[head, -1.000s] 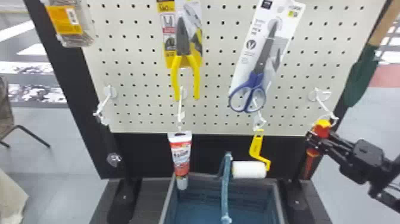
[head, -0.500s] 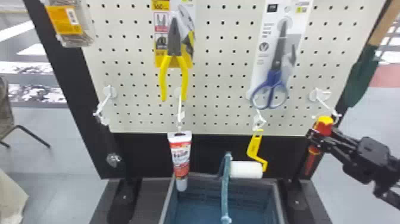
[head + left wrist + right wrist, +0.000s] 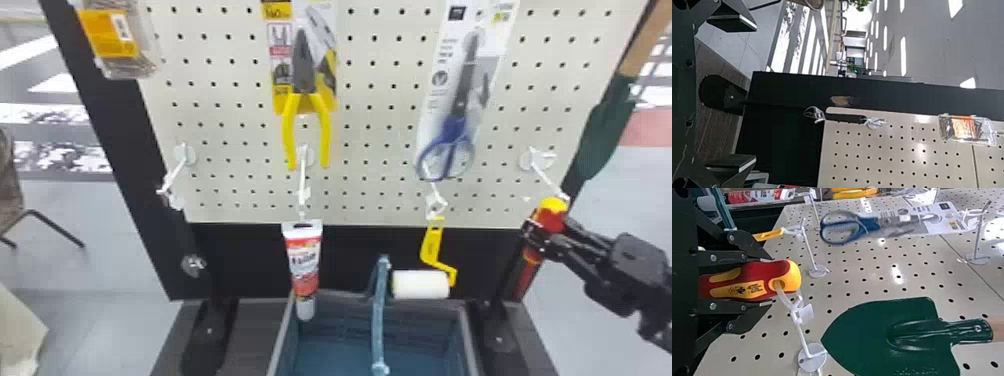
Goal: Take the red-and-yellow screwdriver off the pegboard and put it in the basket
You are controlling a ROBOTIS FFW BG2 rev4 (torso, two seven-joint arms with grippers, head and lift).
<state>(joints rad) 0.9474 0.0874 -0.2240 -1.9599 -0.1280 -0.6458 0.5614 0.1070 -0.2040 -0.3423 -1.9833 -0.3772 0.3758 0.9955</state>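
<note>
The right tool (image 3: 547, 231) pinches the screwdriver (image 3: 750, 282) by its red-and-yellow handle, its fingers only a handle's breadth apart, while a white hook (image 3: 803, 338) on the pegboard (image 3: 370, 135) passes through the yellow end, and the left tool (image 3: 756, 93) is spread wide.

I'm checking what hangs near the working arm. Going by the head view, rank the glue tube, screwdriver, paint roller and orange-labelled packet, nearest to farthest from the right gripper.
Nearest the right gripper first:
1. Screwdriver: between its fingers.
2. Paint roller: right of centre, low.
3. Glue tube: left of centre.
4. Orange-labelled packet: upper left.
</note>
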